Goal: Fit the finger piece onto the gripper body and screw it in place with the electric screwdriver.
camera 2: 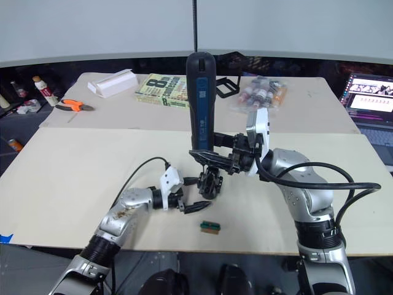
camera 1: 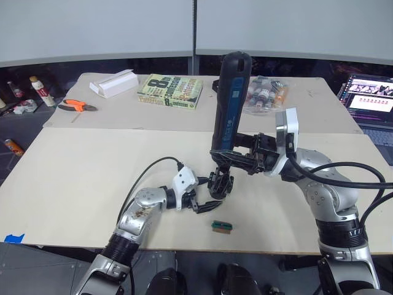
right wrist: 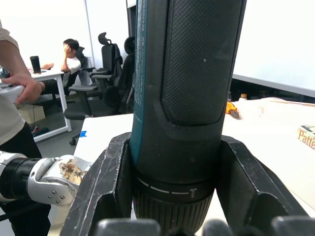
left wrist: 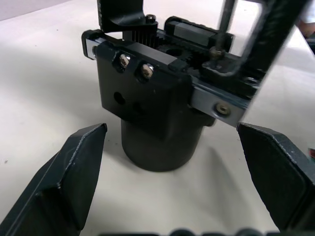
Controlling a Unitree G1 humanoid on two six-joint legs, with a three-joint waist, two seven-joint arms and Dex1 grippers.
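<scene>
right gripper [camera 1: 245,161] clamped around the lower barrel of the screwdriver [camera 1: 228,104], black fingers [right wrist: 106,177] pressed to both sides of the grip (seen close in the right wrist view). screwdriver held near upright, leaning slightly, tip down onto the top of the gripper body [camera 1: 220,183]. body standing on its round base on the near table [camera 1: 80,178], boxy linkage and rail on top, thin metal bit [left wrist: 225,22] coming down among those parts in the left wrist view.

left gripper [camera 1: 198,204] spread open, low at the table, just beside the body on the robot's left; fingers [left wrist: 74,172] flanking the round base without touching it. finger piece not told apart from the rest of the black assembly.

small green-and-brown block [camera 1: 221,227] lying near the front edge, a little in front of the body. further back, on a second table: book [camera 1: 170,91], white box [camera 1: 114,83], orange-handled tool [camera 1: 78,106], bag of small bottles [camera 1: 264,93]. laptop [camera 1: 370,98] off to the right, screen lit. people at desks and office chairs behind (right wrist view), one hand [right wrist: 24,87] near.
</scene>
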